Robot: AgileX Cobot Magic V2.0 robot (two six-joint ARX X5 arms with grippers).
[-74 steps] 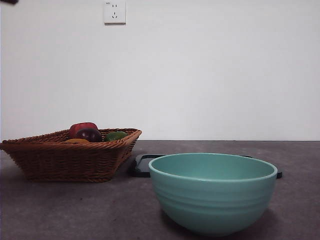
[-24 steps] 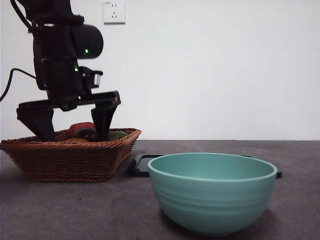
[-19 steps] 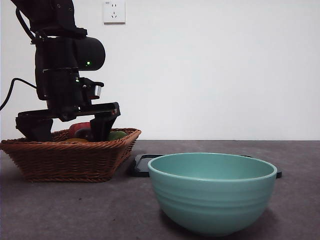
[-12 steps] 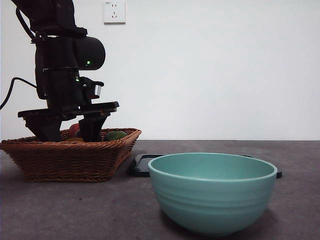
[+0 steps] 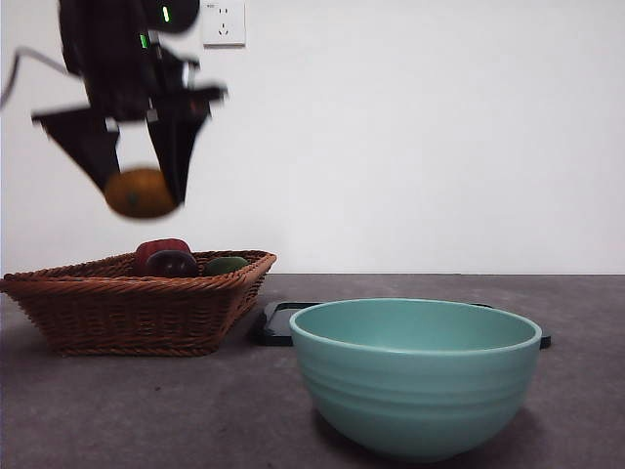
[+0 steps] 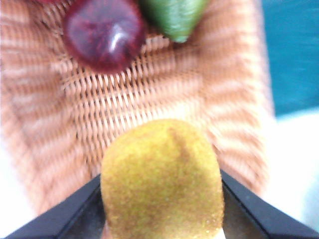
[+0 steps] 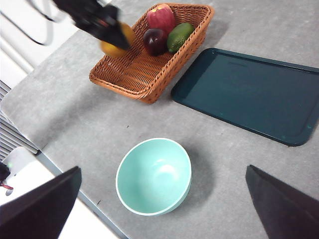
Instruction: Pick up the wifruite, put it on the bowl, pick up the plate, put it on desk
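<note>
The wifruite [image 5: 140, 192], a dull orange-yellow fruit, hangs in the air above the wicker basket [image 5: 137, 313]. My left gripper [image 5: 140, 200] is shut on it, and it fills the left wrist view as the wifruite [image 6: 162, 181]. The right wrist view catches the wifruite [image 7: 113, 49] over the basket's left edge. The mint-green bowl [image 5: 415, 391] stands empty on the desk [image 5: 146, 410], to the right of the basket. Behind the bowl lies the plate [image 7: 249, 94], a flat dark teal tray. My right gripper [image 7: 164, 224] is open, high above the bowl [image 7: 153, 177].
In the basket [image 7: 149, 64] lie a dark purple-red fruit [image 5: 172, 263], a green fruit [image 5: 227, 265] and a red fruit [image 5: 161, 247]. A wall socket [image 5: 224, 23] sits on the white wall behind. The desk's near edge runs close to the bowl in the right wrist view.
The left gripper came down into the basket, shut on the wifruite and has risen well above the basket with it. Bowl and plate have not moved.
</note>
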